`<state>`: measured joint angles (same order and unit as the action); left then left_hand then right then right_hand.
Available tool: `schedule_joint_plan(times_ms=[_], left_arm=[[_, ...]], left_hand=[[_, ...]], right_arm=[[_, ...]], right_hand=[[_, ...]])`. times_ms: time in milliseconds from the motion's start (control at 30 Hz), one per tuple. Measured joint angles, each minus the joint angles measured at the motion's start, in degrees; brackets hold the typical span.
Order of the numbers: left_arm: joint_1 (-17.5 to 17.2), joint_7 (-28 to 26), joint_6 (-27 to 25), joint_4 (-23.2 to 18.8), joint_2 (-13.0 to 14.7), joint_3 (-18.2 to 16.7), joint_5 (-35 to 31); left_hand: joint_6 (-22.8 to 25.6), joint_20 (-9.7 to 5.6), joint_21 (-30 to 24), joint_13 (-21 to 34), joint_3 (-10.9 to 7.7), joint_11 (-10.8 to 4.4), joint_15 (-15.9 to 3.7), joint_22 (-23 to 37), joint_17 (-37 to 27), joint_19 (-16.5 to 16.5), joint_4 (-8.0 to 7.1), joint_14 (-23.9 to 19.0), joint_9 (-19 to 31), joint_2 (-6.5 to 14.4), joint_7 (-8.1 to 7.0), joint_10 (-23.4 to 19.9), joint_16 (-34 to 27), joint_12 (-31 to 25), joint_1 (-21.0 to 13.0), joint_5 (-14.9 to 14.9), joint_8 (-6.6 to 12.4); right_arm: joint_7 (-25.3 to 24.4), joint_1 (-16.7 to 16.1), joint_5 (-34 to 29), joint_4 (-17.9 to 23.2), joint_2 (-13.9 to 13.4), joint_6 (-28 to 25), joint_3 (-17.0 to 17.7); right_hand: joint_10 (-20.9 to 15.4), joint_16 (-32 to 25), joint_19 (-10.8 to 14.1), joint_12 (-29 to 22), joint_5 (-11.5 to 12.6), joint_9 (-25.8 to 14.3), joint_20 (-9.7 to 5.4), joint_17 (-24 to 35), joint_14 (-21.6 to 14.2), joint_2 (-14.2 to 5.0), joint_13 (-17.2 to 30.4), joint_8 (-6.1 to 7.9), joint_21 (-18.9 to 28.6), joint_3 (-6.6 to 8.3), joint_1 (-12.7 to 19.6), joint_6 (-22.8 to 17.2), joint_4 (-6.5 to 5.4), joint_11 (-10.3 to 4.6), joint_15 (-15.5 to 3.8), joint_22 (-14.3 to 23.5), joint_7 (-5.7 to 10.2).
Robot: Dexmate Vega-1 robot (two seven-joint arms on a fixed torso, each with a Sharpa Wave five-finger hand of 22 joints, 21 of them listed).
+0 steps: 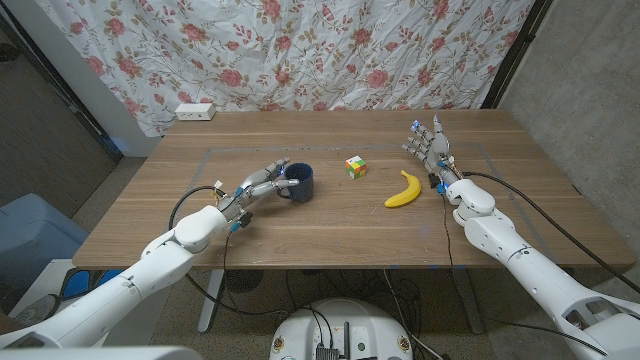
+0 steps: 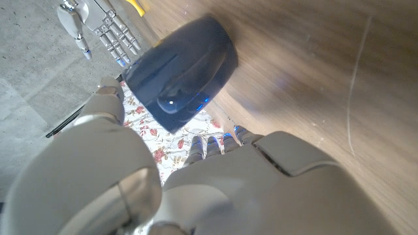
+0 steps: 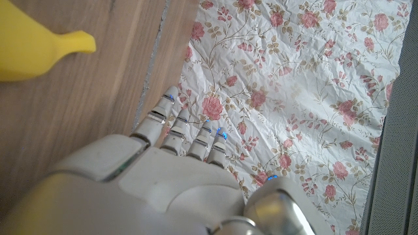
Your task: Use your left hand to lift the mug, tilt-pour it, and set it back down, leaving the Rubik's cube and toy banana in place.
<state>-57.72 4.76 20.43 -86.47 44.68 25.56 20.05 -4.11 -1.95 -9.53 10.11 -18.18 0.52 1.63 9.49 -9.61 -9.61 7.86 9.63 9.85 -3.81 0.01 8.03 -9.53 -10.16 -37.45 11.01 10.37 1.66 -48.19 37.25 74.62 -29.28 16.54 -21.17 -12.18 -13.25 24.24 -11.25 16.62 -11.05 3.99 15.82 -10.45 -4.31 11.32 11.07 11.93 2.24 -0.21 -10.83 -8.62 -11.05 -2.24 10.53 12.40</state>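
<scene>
Left hand at the blue mug

The dark blue mug (image 1: 299,181) stands upright on the wooden table (image 1: 330,235), a little left of the middle. The left hand (image 1: 262,186) reaches it from the side, its fingers at the handle (whether they really grip it, I cannot tell). The Rubik's cube (image 1: 356,167) sits near the mug, and the toy banana (image 1: 404,190) lies past it. The right hand (image 1: 432,150) stands near the banana, fingers spread, holding nothing
</scene>
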Motion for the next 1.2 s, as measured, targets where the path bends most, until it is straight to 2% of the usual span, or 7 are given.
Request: schedule_joint_plan(times_ms=[167, 400, 500, 1200], left_arm=[[-0.1, 1.1, 0.2, -0.1, 0.3, -0.9, 1.9], [-0.1, 2.9, 0.3, 0.5, 0.3, -2.0, 5.2], [-0.1, 3.5, 0.4, 1.0, 0.1, -2.4, 6.4], [4.2, 8.2, 1.2, 9.2, -4.1, -4.2, 14.0]], left_hand=[[-1.2, 0.00, 0.0, 0.0, 0.24, -0.11, 0.22, 0.0, 0.0, 0.0, -0.24, 0.2, 0.0, 0.4, -0.01, 1.5, 0.0, 0.0, 1.5, -0.2, -0.22], [-1.7, 1.34, 0.0, 0.0, 0.23, -0.10, 0.63, 0.0, 0.0, -0.1, -0.25, 0.2, 0.0, 0.8, 0.09, 1.5, 0.0, 0.0, 2.8, -0.2, -0.22], [-1.8, 1.35, 0.0, 0.0, 0.28, -0.10, 0.63, 0.0, 0.0, -0.1, -0.65, 0.2, 0.0, 1.1, 0.00, 1.5, 0.0, 0.0, 3.1, -0.2, -0.22], [-1.4, 1.34, -0.5, -0.3, 0.29, -0.32, 0.63, 0.0, 0.0, -0.1, -1.12, 0.2, 0.0, 2.6, -0.01, 1.7, -0.5, -0.3, 5.3, -0.6, 0.03]], right_arm=[[0.0, 0.0, 0.0, 0.0, 0.0, 0.0, 0.0], [0.0, 0.0, 0.0, 0.0, 0.0, 0.0, 0.0], [0.0, 0.0, 0.0, 0.1, 0.0, 0.0, 0.0], [0.0, 0.0, 0.0, 0.1, 0.0, 0.0, 0.0]], right_hand=[[0.0, 0.0, 0.0, 0.0, 0.0, 0.0, 0.00, 0.0, 0.0, 0.00, 0.0, 0.00, 0.0, 0.00, 0.0, 0.0, 0.00, 0.00, 0.00, 0.0, 0.00], [0.0, 0.0, 0.0, 0.0, 0.0, 0.0, 0.00, 0.0, 0.0, 0.00, 0.0, 0.00, 0.0, 0.00, 0.0, 0.0, 0.00, 0.00, 0.00, 0.0, 0.00], [0.0, 0.0, 0.0, 0.0, 0.0, 0.0, 0.00, 0.0, 0.0, 0.00, 0.0, 0.00, 0.0, 0.00, 0.0, 0.0, 0.00, 0.00, 0.00, 0.0, 0.00], [0.0, 0.0, 0.0, 0.0, 0.0, 0.0, 0.00, 0.0, 0.0, 0.00, 0.0, 0.00, 0.0, 0.00, 0.0, 0.0, 0.00, 0.00, 0.00, 0.0, 0.00]])
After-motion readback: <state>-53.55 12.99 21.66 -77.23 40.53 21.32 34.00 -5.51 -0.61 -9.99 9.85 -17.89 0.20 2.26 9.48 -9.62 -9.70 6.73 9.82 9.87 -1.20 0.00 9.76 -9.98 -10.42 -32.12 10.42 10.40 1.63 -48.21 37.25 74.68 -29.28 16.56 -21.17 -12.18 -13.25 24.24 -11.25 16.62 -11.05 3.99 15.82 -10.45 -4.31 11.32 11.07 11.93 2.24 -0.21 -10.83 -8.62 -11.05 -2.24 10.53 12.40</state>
